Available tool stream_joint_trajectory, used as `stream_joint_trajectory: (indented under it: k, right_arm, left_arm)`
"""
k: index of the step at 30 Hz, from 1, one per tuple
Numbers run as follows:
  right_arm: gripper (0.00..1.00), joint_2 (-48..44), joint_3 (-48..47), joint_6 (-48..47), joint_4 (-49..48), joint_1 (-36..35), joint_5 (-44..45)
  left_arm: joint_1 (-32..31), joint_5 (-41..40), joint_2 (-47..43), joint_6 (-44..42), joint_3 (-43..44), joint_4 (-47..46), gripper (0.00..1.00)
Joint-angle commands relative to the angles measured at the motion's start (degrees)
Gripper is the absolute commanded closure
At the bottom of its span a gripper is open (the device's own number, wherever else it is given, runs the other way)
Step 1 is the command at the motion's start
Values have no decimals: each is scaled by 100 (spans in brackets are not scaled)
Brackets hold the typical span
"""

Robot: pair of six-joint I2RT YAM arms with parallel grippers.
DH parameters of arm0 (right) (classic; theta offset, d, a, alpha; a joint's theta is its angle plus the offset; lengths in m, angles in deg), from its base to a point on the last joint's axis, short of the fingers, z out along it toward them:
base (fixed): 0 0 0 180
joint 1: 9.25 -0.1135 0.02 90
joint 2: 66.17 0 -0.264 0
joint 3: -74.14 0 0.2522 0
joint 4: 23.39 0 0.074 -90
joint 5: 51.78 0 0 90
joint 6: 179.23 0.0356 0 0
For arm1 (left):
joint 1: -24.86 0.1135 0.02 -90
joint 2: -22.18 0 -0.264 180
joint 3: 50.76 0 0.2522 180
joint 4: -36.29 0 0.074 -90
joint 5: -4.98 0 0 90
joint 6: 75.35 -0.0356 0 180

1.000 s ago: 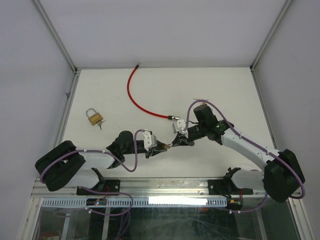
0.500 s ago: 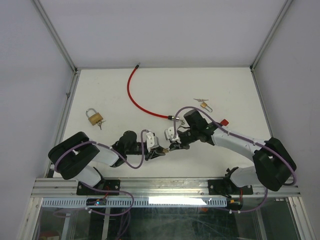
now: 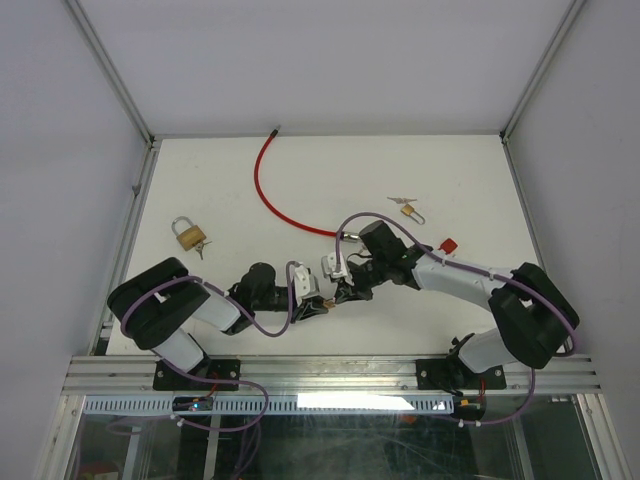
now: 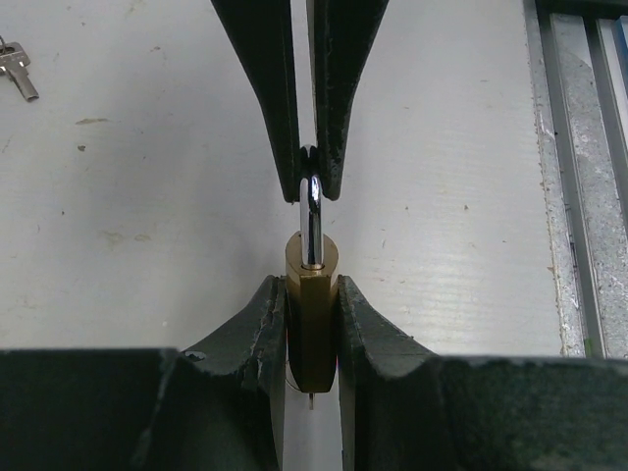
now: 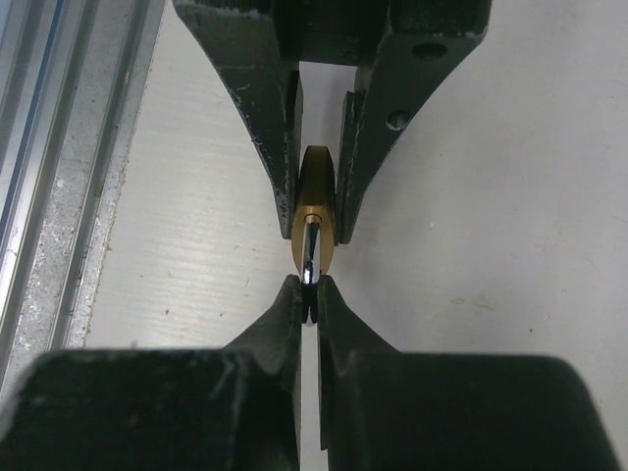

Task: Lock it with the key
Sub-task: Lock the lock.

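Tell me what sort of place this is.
Probably a lab robot test cell: a white tabletop boxed in by white panels, two white robot arms bolted to an aluminium rail, and props like a loose brass padlock and red cable.

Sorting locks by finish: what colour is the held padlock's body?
Padlock body is brass gold; left wrist view.

We note the padlock [image 4: 312,329] at centre frame: brass-gold body, bright silver shackle [image 4: 311,221]. The left gripper [image 4: 312,287] and right gripper [image 4: 311,191] are matt black, their edges flecked with pale scuffs. Table [image 3: 200,170]: white, faintly streaked. Cable [image 3: 266,190], upper centre: red. Arm wiring [image 3: 360,214]: purple. Second padlock [image 3: 186,233], left: brass body, silver shackle. Key [image 4: 15,69], upper left: silver.
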Motion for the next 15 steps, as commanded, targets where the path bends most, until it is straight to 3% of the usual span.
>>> stream_joint_trajectory:
  k: [1,15]
  right_arm:
    - [100,365,-81,278,-858,-425,-374]
    - [100,990,-181,18,-566,-856,-313]
  left_arm:
    - [-35,-268,30,-357,273,-1464,100]
    - [-34,-480,70,-524,202,-1438,100]
